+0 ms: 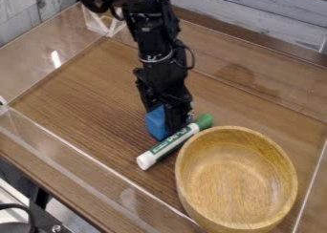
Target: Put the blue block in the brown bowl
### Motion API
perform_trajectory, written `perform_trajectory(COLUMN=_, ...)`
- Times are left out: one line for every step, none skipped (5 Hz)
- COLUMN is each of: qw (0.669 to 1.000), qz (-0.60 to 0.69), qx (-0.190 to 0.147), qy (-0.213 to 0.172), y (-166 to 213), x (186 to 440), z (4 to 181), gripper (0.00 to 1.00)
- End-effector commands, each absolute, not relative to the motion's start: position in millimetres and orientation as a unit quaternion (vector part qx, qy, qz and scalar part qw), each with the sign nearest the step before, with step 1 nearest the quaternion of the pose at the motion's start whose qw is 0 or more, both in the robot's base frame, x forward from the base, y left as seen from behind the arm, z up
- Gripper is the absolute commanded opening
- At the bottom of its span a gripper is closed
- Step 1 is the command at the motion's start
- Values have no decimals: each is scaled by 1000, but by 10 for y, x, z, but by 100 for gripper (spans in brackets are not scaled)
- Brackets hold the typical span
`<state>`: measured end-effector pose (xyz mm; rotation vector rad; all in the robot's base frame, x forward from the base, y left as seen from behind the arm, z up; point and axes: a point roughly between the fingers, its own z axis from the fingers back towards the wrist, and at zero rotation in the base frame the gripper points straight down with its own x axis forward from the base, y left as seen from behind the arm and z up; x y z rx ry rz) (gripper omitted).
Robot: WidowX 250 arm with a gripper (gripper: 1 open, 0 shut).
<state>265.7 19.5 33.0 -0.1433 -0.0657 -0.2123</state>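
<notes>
The black arm reached in from the table's far-left corner and dropped almost straight down, its pincer [163,116] pointing at the wood near the middle of the table. The fingers straddled the blue block [157,123], which sat on the table with only its lower half showing; whether the fingers actually pressed its sides was impossible to tell, and their tips were lost against the block. A white-and-green marker [173,145] lay just beside the block. The brown bowl [238,180] sat toward the near-right corner, apart from the block.
</notes>
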Motion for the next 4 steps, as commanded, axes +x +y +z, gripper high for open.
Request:
perform_trajectory(qw=989, qz=-113, qx=-57, qy=-72, y=205, x=2819, z=586, gripper=0)
perform_trajectory(qw=990, qz=-106, qx=-52, qy=-78, y=217, x=2857, z=704, gripper=0)
perform_trajectory(qw=991, qz=-92, qx=-46, qy=-89, y=236, x=2902, z=827, gripper=0)
perform_trajectory(qw=991, qz=-86, qx=-44, qy=-95, y=255, x=2929, z=811, gripper=0)
